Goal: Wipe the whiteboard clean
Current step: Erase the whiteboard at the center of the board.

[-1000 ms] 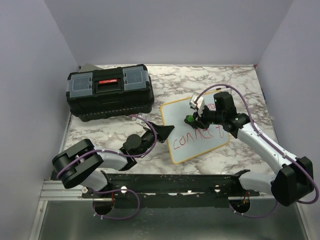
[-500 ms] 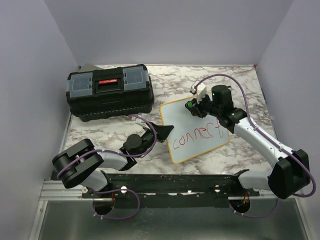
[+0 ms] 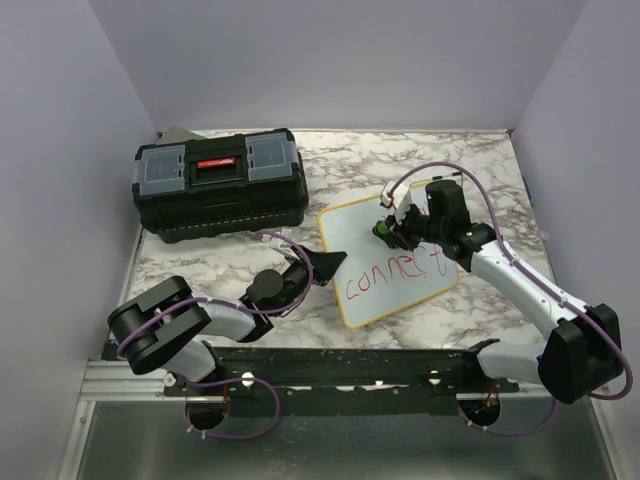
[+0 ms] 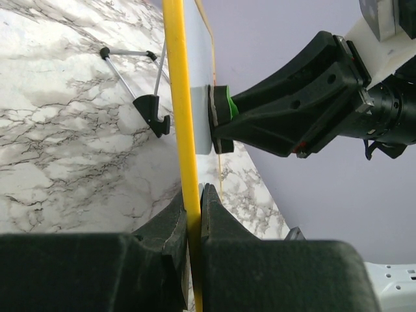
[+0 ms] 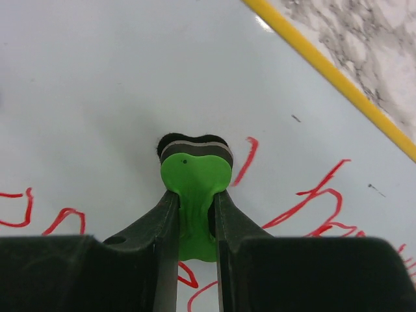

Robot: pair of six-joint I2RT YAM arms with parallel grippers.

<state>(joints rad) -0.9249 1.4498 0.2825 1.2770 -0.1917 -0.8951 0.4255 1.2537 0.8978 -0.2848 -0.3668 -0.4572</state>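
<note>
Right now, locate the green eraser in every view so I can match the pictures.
Top external: green eraser on the upper middle of the whiteboard, held by the right gripper.
Left wrist: just above centre, pressed against the board face.
Right wrist: centre, between the fingers.
Shared landmark: yellow frame.

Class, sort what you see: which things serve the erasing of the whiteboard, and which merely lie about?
In use: whiteboard; green eraser; right gripper holding it; left gripper clamping the board's frame.
Lying about: black toolbox.
</note>
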